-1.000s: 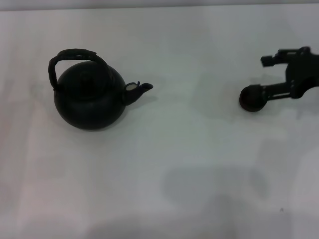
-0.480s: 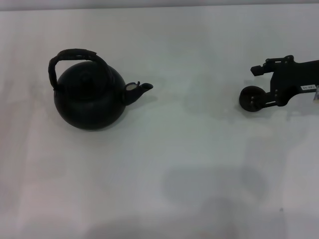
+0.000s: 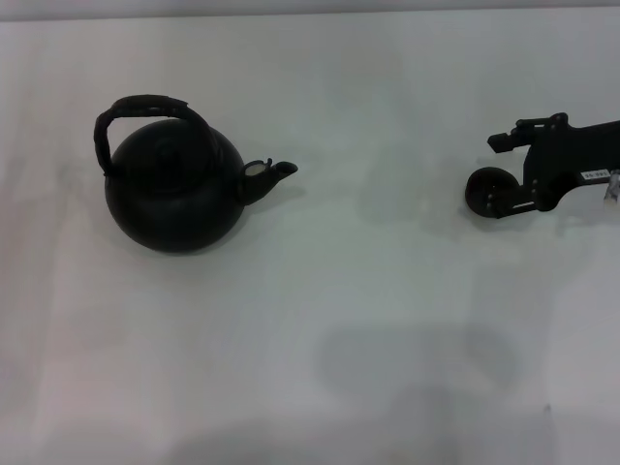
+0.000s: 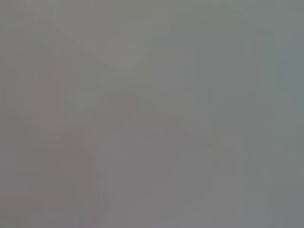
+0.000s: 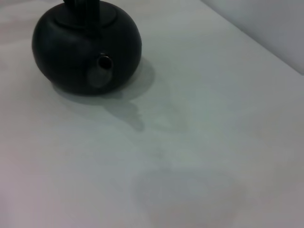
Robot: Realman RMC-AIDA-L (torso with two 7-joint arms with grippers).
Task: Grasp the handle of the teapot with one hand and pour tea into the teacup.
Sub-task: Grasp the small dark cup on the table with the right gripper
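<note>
The matte black teapot point(image 3: 174, 194) stands at the table's left, its spout point(image 3: 269, 174) pointing right and its arched handle point(image 3: 145, 108) free. In the right wrist view the teapot point(image 5: 85, 47) faces the camera spout-first, with the handle point(image 5: 83, 5) cut off at the edge. The small dark teacup point(image 3: 481, 184) sits far to the right. My right gripper point(image 3: 496, 170) reaches in from the right edge, fingers spread; its lower finger point(image 3: 518, 201) overlaps the cup and the upper one point(image 3: 509, 139) stays apart from it. The left gripper is out of view.
A white tabletop point(image 3: 368, 320) stretches between teapot and cup, with a faint shadow at the front centre. The left wrist view shows only a flat grey blur.
The right gripper has moved lower beside the cup. The teacup has barely moved and the teapot has not moved.
</note>
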